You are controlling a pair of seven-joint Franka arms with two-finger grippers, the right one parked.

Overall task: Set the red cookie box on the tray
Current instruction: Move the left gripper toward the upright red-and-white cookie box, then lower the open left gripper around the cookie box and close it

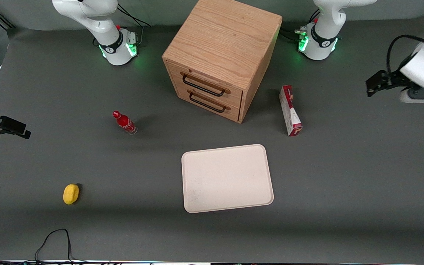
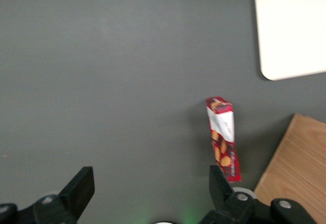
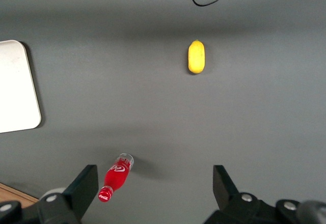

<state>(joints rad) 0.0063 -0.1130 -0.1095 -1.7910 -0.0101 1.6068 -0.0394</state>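
Tray [image 1: 227,178] sits bare; red cookie box [image 1: 290,110] well apart from released tool [image 2: 147,193].

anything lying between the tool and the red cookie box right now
Nothing: in the front view, only bare grey table separates the open tool from the red cookie box, which stands beside the tray.

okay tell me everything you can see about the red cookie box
The red cookie box is a long, thin cardboard carton, dark red with white panels and cookie pictures. It stands on a narrow long edge on the grey table, beside the wooden drawer cabinet and farther from the front camera than the tray. Nothing touches it; the open pincer hovers apart.
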